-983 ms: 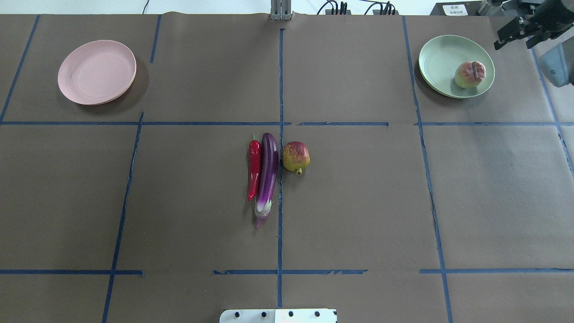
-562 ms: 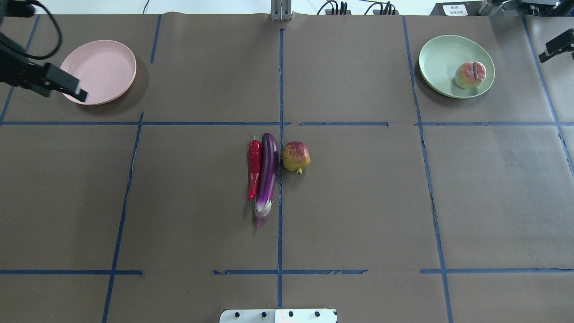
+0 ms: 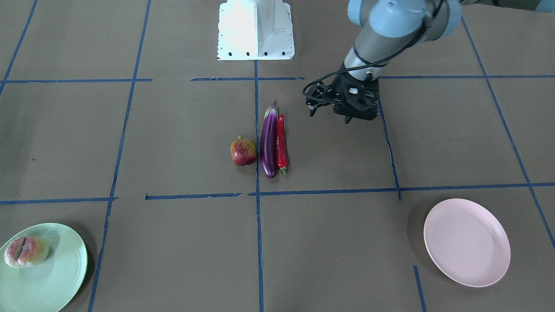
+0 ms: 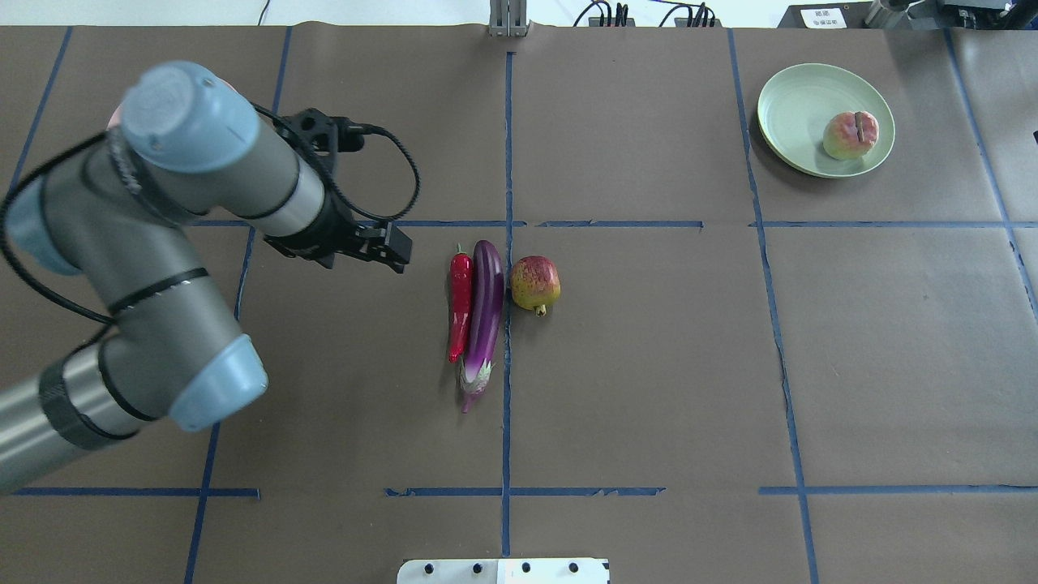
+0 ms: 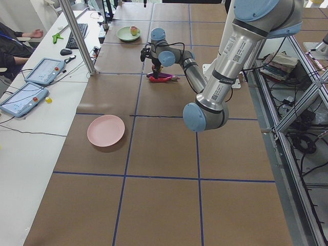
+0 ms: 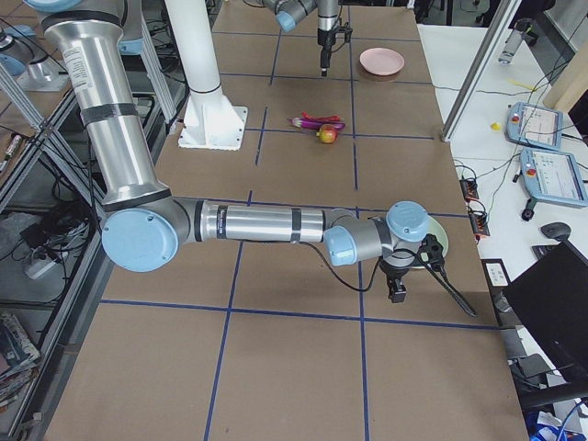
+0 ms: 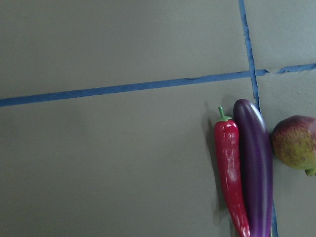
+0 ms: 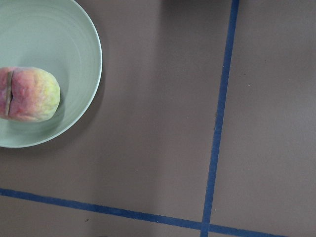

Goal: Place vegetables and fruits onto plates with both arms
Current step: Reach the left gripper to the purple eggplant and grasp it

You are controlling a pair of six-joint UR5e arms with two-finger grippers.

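The purple eggplant (image 4: 485, 316), the red chili (image 4: 460, 304) and the pomegranate (image 4: 534, 284) lie side by side at the table's middle, also in the left wrist view. My left gripper (image 4: 393, 247) hovers just left of the chili's stem end; in the front view it (image 3: 329, 117) looks open and empty. The peach (image 4: 850, 135) rests on the mint green plate (image 4: 799, 105) at the far right. The pink plate (image 3: 466, 242) is empty; my left arm hides it in the overhead view. My right gripper (image 6: 397, 294) hangs beside the green plate; it is open and empty.
The white base block (image 3: 256, 30) stands at the robot's edge of the table. Blue tape lines divide the brown table cover into squares. A side table with tablets (image 5: 31, 84) and an operator is beyond the far edge.
My left arm swung from over the pink plate at the far left to the middle, beside the chili. My right gripper left the overhead view past the right edge.
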